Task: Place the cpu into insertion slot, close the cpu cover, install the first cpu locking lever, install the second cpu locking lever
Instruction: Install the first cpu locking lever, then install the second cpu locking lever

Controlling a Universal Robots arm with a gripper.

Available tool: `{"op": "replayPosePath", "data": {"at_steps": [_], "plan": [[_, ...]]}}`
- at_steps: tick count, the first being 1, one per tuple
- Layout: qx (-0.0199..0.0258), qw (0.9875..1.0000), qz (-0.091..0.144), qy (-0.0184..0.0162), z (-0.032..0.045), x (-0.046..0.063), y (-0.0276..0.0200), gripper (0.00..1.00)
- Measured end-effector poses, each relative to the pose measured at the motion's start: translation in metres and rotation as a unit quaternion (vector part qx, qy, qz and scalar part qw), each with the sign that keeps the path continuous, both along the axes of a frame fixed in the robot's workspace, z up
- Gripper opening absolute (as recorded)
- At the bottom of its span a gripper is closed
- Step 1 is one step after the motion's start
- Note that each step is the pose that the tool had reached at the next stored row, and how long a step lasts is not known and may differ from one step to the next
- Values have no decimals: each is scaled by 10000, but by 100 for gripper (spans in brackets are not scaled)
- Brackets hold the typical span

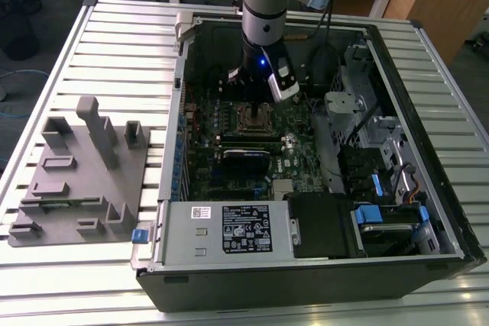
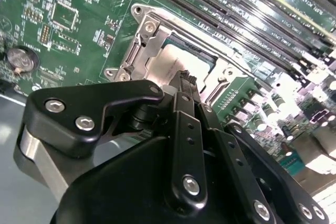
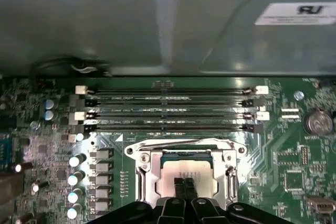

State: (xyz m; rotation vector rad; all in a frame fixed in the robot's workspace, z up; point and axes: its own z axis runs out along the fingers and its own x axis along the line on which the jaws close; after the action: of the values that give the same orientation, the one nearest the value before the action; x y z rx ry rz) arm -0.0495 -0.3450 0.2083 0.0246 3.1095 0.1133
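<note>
The insertion slot (image 1: 257,119) sits in the green board inside the open computer case. In both wrist views the cpu (image 3: 181,170) (image 2: 169,59) lies in it, its pale grey top showing. The silver cpu cover (image 3: 148,174) (image 2: 148,39) lies flat around the chip like a frame. A thin wire lever (image 3: 178,142) runs along the socket's side nearest the memory slots. My gripper (image 3: 184,183) (image 2: 185,80) (image 1: 256,101) hangs just over the middle of the cpu, its two narrow black fingers pressed together with nothing between them. I cannot tell whether the tips touch the chip.
Long black memory slots (image 3: 168,109) run beside the socket, and capacitors (image 3: 76,177) stand at one side. The case walls (image 1: 183,89) enclose the board, with a power supply (image 1: 229,230) at the near edge. A grey fixture block (image 1: 84,173) stands on the slatted table at the exterior view's left.
</note>
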Motion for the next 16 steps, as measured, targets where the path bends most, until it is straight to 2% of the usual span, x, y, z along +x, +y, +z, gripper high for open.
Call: {"op": "replayPosePath", "data": {"at_steps": [6,9,11,16], "plan": [[14,10000,60,0,42,0,0,11],[17,10000,63,0,43,0,0,11],[16,9998,179,0,44,0,0,11],[16,9998,182,0,44,0,0,11]]}}
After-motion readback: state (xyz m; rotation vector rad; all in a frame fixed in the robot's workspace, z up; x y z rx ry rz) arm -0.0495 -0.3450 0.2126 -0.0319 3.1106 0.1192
